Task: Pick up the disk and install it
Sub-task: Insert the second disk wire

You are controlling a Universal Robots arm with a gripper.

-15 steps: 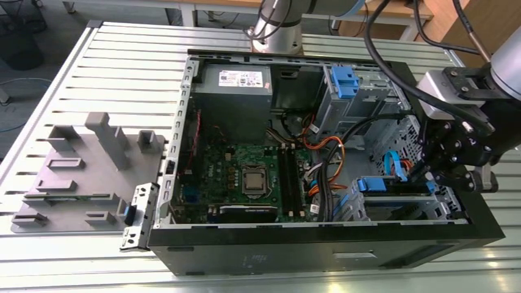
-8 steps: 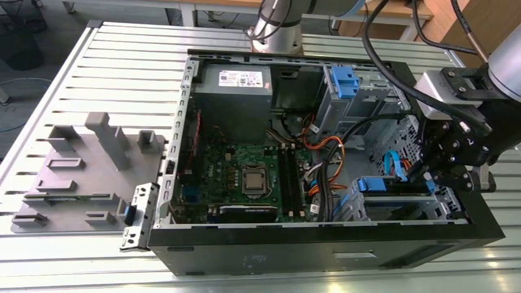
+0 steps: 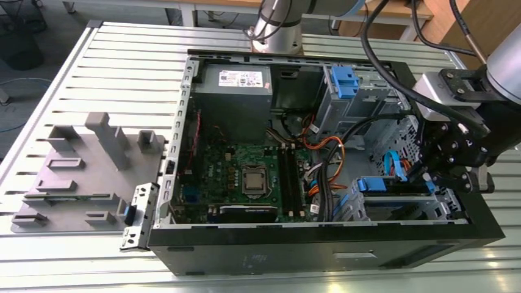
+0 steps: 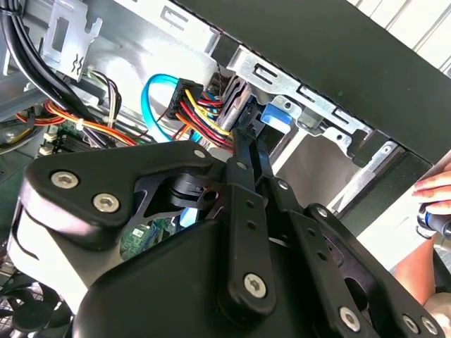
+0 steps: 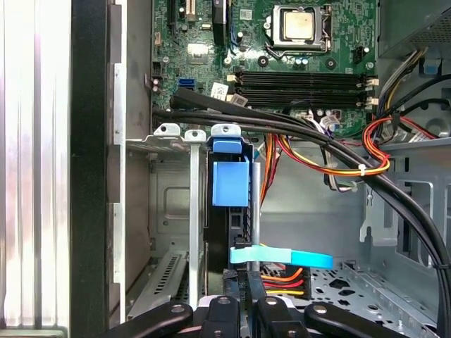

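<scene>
disk (image 5: 230, 184) stands on edge in the drive cage (image 5: 173, 211) at the near corner of the computer case (image 3: 326, 250), on the exterior view's right, with its blue carrier handle (image 3: 380, 184) turned up toward the open side. the gripper (image 3: 440, 174) hangs right over that corner, reaching down into the case just beside the handle. in the first wrist view the black gripper (image 5: 243, 310) sits in line with the disk's thin edge, its two fingers close together at the end of the drive. whether it is touching the drive, i cannot tell.

in the second wrist view the gripper (image 4: 246, 130) points at a blue scrap of the carrier (image 4: 276, 116), and its own black body covers most of the drive. a bundle of red, yellow and black power wires (image 4: 204, 105) ends in a plug just beside it. a flat blue data cable (image 5: 289, 258) crosses the disk's edge close to the gripper; i cannot make out whether it is plugged in. thick black cables (image 5: 317, 148) run across the cage's top between the disk and the motherboard (image 5: 296, 63).

the drive's metal body and label are hidden by the cage walls. a person's hand (image 4: 435, 186) shows outside the case, cut off by the picture's edge. the case lies on a slotted metal table (image 3: 122, 73), with a grey fixture (image 3: 82, 165) right beside the case on the exterior view's left.
</scene>
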